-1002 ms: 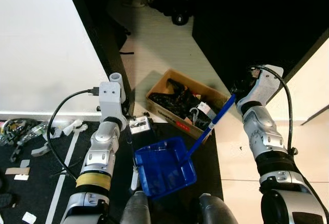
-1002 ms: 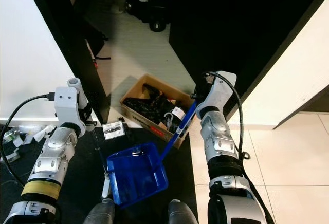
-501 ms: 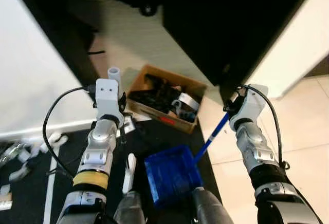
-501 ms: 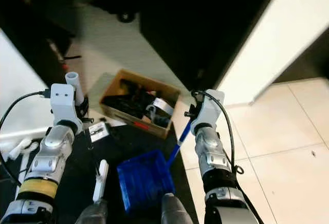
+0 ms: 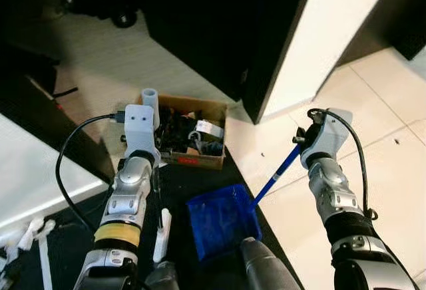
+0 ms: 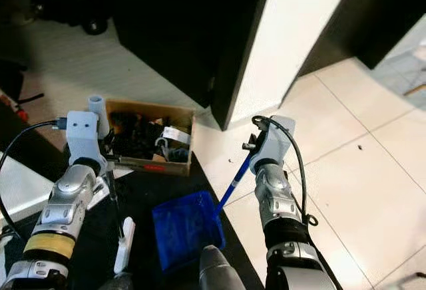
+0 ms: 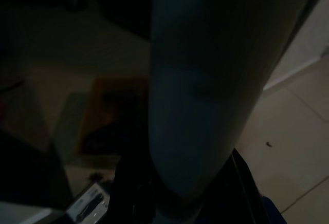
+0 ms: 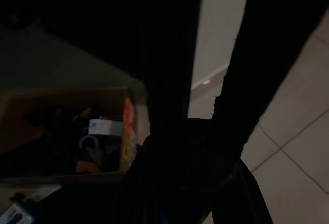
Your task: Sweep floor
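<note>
Tiled floor (image 5: 373, 90) meets a black mat (image 5: 200, 183); a cardboard box (image 5: 193, 160) sits left of centre at the back. Blue dustpan (image 5: 223, 218) rests low on the mat, carried by its handle in the clenched right gripper (image 5: 301, 138). Left gripper (image 5: 154, 170) grasps the brush (image 5: 160, 233), hanging ready to sweep.

Glossy blue plastic dustpan (image 5: 221, 218); matt brown cardboard box (image 5: 193, 161); smooth, faintly shiny pale floor tiles (image 5: 379, 137); matt black mat (image 5: 66, 230).
</note>
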Robot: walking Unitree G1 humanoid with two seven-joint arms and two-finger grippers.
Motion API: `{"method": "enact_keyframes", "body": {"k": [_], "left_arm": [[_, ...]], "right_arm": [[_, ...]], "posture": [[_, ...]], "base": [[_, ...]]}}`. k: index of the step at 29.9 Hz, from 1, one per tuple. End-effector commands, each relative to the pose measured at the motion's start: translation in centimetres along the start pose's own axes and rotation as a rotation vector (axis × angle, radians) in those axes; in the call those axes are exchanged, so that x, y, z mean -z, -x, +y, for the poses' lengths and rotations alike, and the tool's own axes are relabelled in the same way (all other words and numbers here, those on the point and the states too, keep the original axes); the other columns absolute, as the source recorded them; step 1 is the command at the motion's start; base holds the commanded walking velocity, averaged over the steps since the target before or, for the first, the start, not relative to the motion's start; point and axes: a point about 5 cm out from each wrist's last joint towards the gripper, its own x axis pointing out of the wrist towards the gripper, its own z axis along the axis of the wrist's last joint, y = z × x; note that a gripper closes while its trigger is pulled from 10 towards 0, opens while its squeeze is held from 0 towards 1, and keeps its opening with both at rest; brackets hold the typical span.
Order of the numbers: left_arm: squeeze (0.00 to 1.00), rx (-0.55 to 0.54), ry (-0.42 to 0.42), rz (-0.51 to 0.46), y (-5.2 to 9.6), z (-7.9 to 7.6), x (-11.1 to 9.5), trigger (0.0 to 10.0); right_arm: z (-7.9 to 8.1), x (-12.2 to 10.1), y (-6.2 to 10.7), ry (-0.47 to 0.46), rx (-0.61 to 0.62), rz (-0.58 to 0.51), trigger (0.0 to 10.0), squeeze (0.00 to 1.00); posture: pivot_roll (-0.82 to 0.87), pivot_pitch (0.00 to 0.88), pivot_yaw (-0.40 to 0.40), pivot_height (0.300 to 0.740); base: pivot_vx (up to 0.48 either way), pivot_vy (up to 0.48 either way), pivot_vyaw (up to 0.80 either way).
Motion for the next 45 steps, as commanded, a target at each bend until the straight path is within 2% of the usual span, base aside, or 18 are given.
{"method": "enact_keyframes", "body": {"k": [1,6,13,15,20,22,26,27,29,32,35,40,45], "left_arm": [[0.0,0.008,-0.007,-0.012,0.3,-0.1,0.3,10.0],[0.0,-0.081,0.001,-0.047,0.5,1.1,0.3,10.0],[0.0,-0.189,-0.026,-0.096,0.9,2.7,0.1,10.0],[0.0,-0.293,0.016,-0.184,1.4,4.2,-0.8,10.0],[0.0,-0.284,0.037,-0.249,1.8,4.4,-1.4,10.0],[0.0,-0.267,0.039,-0.306,2.1,4.4,-2.1,10.0],[0.0,-0.267,0.024,-0.339,2.3,4.5,-2.5,10.0],[0.0,-0.27,0.027,-0.381,2.4,4.6,-3.1,10.0],[0.0,-0.261,0.031,-0.389,2.5,4.6,-3.2,10.0],[0.0,-0.215,0.031,-0.368,2.3,4.1,-2.9,10.0],[0.0,-0.138,-0.015,-0.276,2.3,3.3,-1.1,10.0],[0.0,-0.131,-0.04,-0.244,2.5,3.4,-0.5,10.0],[0.0,-0.128,-0.04,-0.221,2.3,3.5,-0.1,10.0]], "right_arm": [[0.2,-0.1,0.0,0.008,-0.019,-0.015,10.0,0.0],[1.3,-0.8,-0.3,0.026,-0.1,-0.054,10.0,0.0],[3.4,-2.1,-0.4,0.122,-0.235,-0.129,10.0,0.0],[4.2,-2.2,-0.3,0.168,-0.285,-0.151,10.0,0.0],[4.2,-1.9,-0.3,0.177,-0.286,-0.146,10.0,0.0],[4.1,-1.7,-0.2,0.194,-0.287,-0.142,10.0,0.0],[3.9,-1.5,-0.2,0.202,-0.281,-0.14,10.0,0.0],[3.4,-1.3,-0.1,0.213,-0.256,-0.136,10.0,0.0],[3.0,-1.2,-0.1,0.214,-0.235,-0.134,10.0,0.0],[2.1,-0.8,0.0,0.202,-0.192,-0.122,10.0,0.0],[0.7,-0.2,0.1,0.165,-0.124,-0.111,10.0,0.0],[-0.1,-0.1,0.2,0.127,-0.087,-0.113,10.0,0.0],[-0.6,0.0,0.2,0.128,-0.064,-0.112,10.0,0.0]], "posture": [[0.0,0.154,-0.027,0.74],[0.0,0.141,-0.032,0.74],[-0.01,0.128,-0.037,0.74],[0.0,0.118,-0.041,0.74],[0.0,0.109,-0.047,0.74],[0.0,0.109,-0.047,0.74],[0.0,0.105,-0.047,0.74],[0.0,0.104,-0.047,0.74],[0.0,0.106,-0.047,0.74],[0.0,0.109,-0.043,0.74],[0.0,0.112,-0.039,0.74],[0.01,0.116,-0.03,0.74],[0.0,0.121,-0.022,0.74]], "base": [[0.0,0.0,0.0],[0.0,0.0,0.0],[0.0,0.0,0.0],[0.0,0.0,0.0],[0.0,0.0,0.0],[0.0,0.0,0.0],[0.0,0.0,0.0],[0.0,0.0,0.0],[0.0,0.0,0.0],[0.0,0.0,0.0],[0.0,0.0,0.0],[0.0,0.0,0.0],[0.0,0.0,0.0]]}}
